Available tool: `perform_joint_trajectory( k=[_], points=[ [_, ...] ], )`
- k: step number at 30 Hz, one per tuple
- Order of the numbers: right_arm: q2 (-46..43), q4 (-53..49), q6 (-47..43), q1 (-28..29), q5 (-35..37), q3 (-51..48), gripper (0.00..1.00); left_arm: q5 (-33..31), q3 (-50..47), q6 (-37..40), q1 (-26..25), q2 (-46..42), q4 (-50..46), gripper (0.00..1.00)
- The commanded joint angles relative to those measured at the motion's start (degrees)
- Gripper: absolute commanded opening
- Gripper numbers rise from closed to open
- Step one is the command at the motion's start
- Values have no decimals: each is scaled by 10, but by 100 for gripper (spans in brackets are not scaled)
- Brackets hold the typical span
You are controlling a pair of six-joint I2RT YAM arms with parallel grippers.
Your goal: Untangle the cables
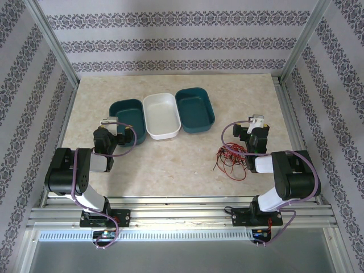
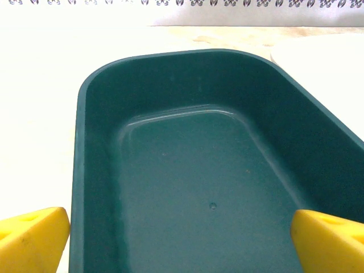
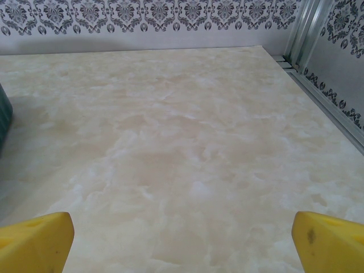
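The cables (image 1: 230, 158) lie in a tangled heap of thin red and black wires on the table, right of centre and just left of the right arm's forearm. My right gripper (image 1: 254, 126) is beyond the heap, apart from it; in the right wrist view it (image 3: 182, 242) is open, its yellow fingertips (image 3: 35, 242) wide apart over bare marble table. My left gripper (image 1: 115, 126) hovers at the near end of the left teal bin (image 1: 126, 112). It (image 2: 182, 239) is open too, with nothing between the fingers, above the bin's empty floor (image 2: 193, 187).
Three bins stand in a row at the back centre: the left teal bin, a white bin (image 1: 161, 115) and a right teal bin (image 1: 195, 109), whose edge (image 3: 3, 114) shows at the left. Metal frame rails (image 1: 287, 108) border the table (image 1: 170, 165).
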Motion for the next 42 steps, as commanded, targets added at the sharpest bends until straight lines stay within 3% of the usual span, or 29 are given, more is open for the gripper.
perform_joint_trajectory(
  k=[1, 6, 11, 17, 20, 22, 27, 34, 42],
  points=[
    [0, 15, 5, 4, 10, -4, 98, -6, 8, 5, -6, -2, -13, 99],
    [-1, 17, 4, 4, 10, -4, 98, -10, 5, 4, -5, -2, -7, 99],
    [-37, -19, 9, 1, 12, -4, 98, -45, -46, -9, -5, -35, 65, 99],
    [-126, -104, 33, 1, 65, -4, 98, -50, -36, -12, -6, -175, -71, 99],
    [-201, -208, 70, 2, 99, -4, 98, -49, -34, -26, -6, -236, -114, 99],
    [-260, -338, 113, 2, 126, 28, 98, -49, -29, -42, -7, -277, -152, 99],
    [-392, -597, 195, 7, 114, 77, 98, -49, 3, -85, -35, -378, -286, 99],
    [-521, -894, 335, 10, 87, 117, 86, -73, 25, -120, -193, -431, -347, 100],
    [-511, -1040, 366, 11, 23, 155, 78, -83, 125, -107, -393, -278, -334, 100]
  ],
)
